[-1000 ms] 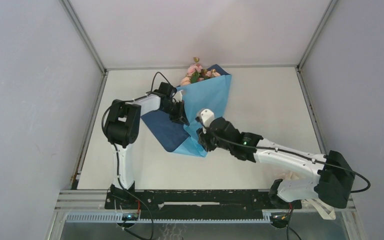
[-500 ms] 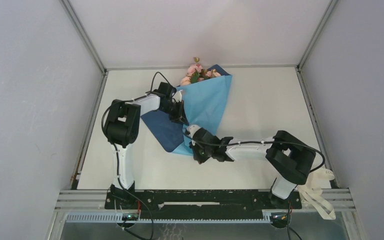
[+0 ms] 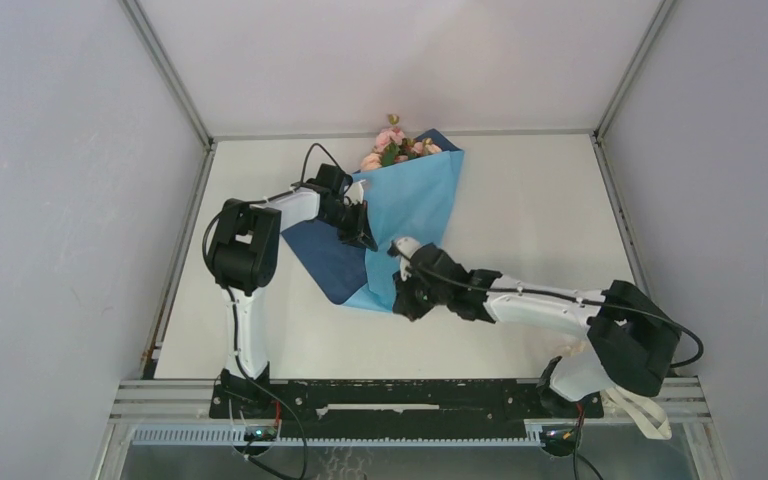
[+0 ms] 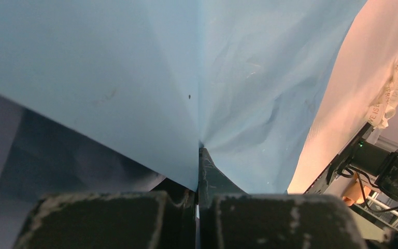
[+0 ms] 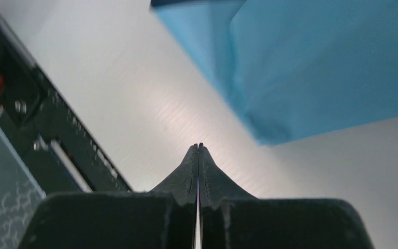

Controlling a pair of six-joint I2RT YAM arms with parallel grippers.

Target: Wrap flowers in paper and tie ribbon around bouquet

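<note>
Top external: one paper (image 3: 415,200), one bunch flowers (image 3: 392,148); left tool (image 3: 363,238) clamps paper, right tool (image 3: 402,305) clenched.

flowers (image 3: 391,146): pink, poking from far end; paper (image 3: 415,205): sky-blue, folded around them, dark flap left; ribbon (image 3: 625,402): cream, near-right corner

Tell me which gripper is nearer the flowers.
Left. The left gripper grips the paper midway, near the flowers; the right gripper sits shut by the paper's near tip.

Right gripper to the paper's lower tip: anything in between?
Nothing visible. The right gripper, shut and empty, is over bare table. The tip of the paper lies just ahead of it and off to one side, with only table surface between.
</note>
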